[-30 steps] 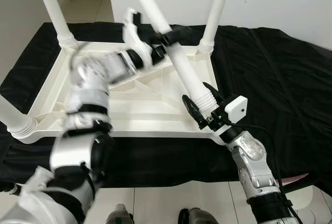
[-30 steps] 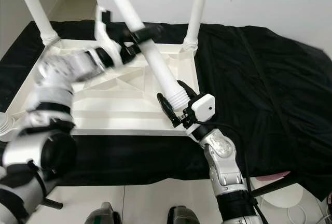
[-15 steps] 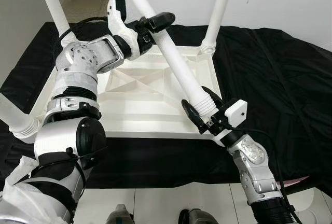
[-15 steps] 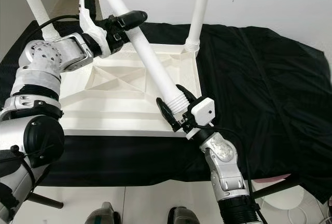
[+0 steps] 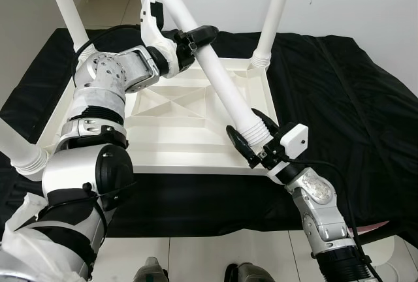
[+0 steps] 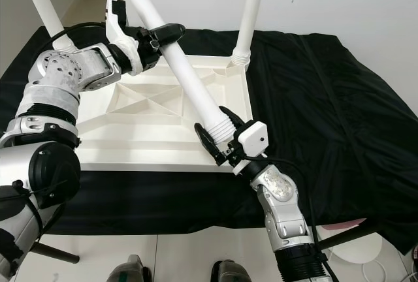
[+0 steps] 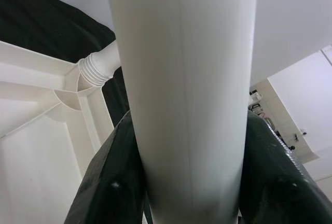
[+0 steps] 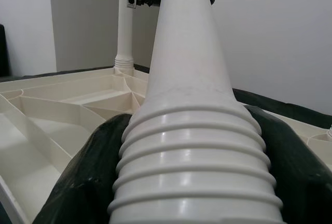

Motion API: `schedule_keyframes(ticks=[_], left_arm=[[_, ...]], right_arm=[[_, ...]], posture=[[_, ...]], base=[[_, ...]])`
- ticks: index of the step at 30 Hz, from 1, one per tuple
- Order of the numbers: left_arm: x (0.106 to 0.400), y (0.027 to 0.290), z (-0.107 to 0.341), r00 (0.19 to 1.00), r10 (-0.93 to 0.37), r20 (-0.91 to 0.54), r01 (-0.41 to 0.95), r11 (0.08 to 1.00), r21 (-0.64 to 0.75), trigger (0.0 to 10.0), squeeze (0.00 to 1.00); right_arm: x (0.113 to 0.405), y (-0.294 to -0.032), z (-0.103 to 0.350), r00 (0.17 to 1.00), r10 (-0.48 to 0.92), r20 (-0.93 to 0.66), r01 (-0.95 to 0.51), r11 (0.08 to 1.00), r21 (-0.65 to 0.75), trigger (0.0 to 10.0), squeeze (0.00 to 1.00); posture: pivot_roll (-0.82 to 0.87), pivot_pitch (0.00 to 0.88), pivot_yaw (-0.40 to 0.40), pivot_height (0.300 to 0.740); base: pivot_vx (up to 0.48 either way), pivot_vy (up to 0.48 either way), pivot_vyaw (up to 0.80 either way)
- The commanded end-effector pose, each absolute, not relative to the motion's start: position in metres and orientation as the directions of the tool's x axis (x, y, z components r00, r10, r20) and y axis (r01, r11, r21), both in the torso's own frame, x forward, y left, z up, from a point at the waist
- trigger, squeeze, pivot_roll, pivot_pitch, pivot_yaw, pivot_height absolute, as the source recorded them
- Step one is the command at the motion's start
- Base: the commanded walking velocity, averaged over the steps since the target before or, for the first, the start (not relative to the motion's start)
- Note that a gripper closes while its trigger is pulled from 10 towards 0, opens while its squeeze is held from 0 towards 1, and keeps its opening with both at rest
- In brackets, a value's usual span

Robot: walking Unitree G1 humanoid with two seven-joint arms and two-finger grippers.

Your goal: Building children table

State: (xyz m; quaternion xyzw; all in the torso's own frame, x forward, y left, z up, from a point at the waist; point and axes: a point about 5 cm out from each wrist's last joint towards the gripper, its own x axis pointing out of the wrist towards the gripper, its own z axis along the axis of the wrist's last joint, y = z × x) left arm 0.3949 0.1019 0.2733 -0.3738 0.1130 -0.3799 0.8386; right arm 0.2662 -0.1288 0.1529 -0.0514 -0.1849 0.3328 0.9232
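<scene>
Item: fourth table leg (image 5: 222,83), white plastic, tilted, threaded ribbed end low at the near right corner socket of the upturned children's table (image 5: 176,128), which lies on a black cloth (image 5: 339,99).

Left pincer (image 5: 199,34): clenched on the leg's upper shaft.
Right pincer (image 5: 251,140): clenched round the ribbed collar, just above the socket.

Handling: you should bring the shaft upright with the left pincer before turning, so the thread enters the socket square; a tilted start is likely to cross-thread. Keep the right pincer steadying the collar.

Views: the head cameras give you the lean of the leg and three legs already standing, among them the far right leg (image 5: 274,14). The right wrist view gives you the collar ribs (image 8: 192,167) between the fingers (image 8: 78,182); the left wrist view shows the shaft (image 7: 187,79) pinched.
</scene>
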Motion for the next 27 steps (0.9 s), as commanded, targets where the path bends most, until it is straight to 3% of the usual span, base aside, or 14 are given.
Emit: schedule_keyframes(ticks=[1, 8, 9, 13, 14, 21, 23, 24, 26, 27], left_arm=[[0.394, 0.102, 0.284, 0.645, -0.75, 0.143, 0.614, 0.397, -0.682, 0.0, 0.0], [0.392, 0.1, 0.289, 0.621, -0.766, 0.166, 0.641, 0.374, -0.67, 0.0, 0.0], [0.392, 0.099, 0.29, 0.615, -0.771, 0.165, 0.648, 0.376, -0.662, 6.8, 0.0], [0.392, 0.098, 0.29, 0.613, -0.773, 0.163, 0.652, 0.378, -0.657, 6.8, 0.0], [0.394, 0.099, 0.291, 0.628, -0.761, 0.164, 0.642, 0.387, -0.662, 10.0, 0.0], [0.397, 0.104, 0.297, 0.667, -0.72, 0.191, 0.639, 0.42, -0.645, 10.0, 0.0], [0.397, 0.104, 0.307, 0.678, -0.697, 0.235, 0.676, 0.465, -0.572, 10.0, 0.0], [0.395, 0.101, 0.31, 0.675, -0.696, 0.246, 0.693, 0.484, -0.534, 10.0, 0.0], [0.394, 0.099, 0.311, 0.672, -0.697, 0.251, 0.703, 0.494, -0.511, 10.0, 0.0], [0.394, 0.097, 0.309, 0.683, -0.686, 0.25, 0.7, 0.517, -0.493, 10.0, 0.0]], right_arm=[[0.267, -0.128, 0.154, 0.694, 0.654, 0.3, -0.61, 0.756, -0.237, 10.0, 0.0], [0.267, -0.127, 0.153, 0.702, 0.648, 0.295, -0.615, 0.761, -0.207, 10.0, 0.0], [0.268, -0.128, 0.152, 0.708, 0.642, 0.294, -0.615, 0.765, -0.189, 10.0, 1.0], [0.268, -0.128, 0.152, 0.712, 0.638, 0.293, -0.615, 0.768, -0.177, 10.0, 1.0], [0.27, -0.13, 0.152, 0.73, 0.618, 0.292, -0.603, 0.783, -0.152, 10.0, 1.0], [0.276, -0.136, 0.152, 0.773, 0.572, 0.275, -0.559, 0.819, -0.132, 10.0, 1.0], [0.288, -0.143, 0.155, 0.846, 0.477, 0.236, -0.457, 0.879, -0.14, 10.0, 1.0], [0.297, -0.145, 0.156, 0.885, 0.417, 0.205, -0.4, 0.908, -0.121, 10.0, 0.81], [0.301, -0.146, 0.157, 0.907, 0.379, 0.184, -0.365, 0.925, -0.108, 10.0, 0.81], [0.307, -0.145, 0.159, 0.92, 0.36, 0.153, -0.353, 0.933, -0.069, 10.0, 0.0]], posture=[[0.03, 0.0, 0.007, 0.74], [0.03, 0.0, 0.011, 0.74], [0.03, 0.0, 0.01, 0.74], [0.03, 0.0, 0.01, 0.74], [0.02, 0.0, 0.01, 0.74], [0.02, 0.0, 0.004, 0.74], [0.02, 0.0, 0.0, 0.74], [0.02, 0.0, -0.004, 0.74], [0.03, 0.0, -0.007, 0.74], [0.03, 0.0, -0.009, 0.74]], base=[[0.0, 0.0, 0.0], [0.0, 0.0, 0.0], [0.0, 0.0, 0.0], [0.0, 0.0, 0.0], [0.0, 0.0, 0.0], [0.0, 0.0, 0.0], [0.0, 0.0, 0.0], [0.0, 0.0, 0.0], [0.0, 0.0, 0.0], [0.0, 0.0, 0.0]])
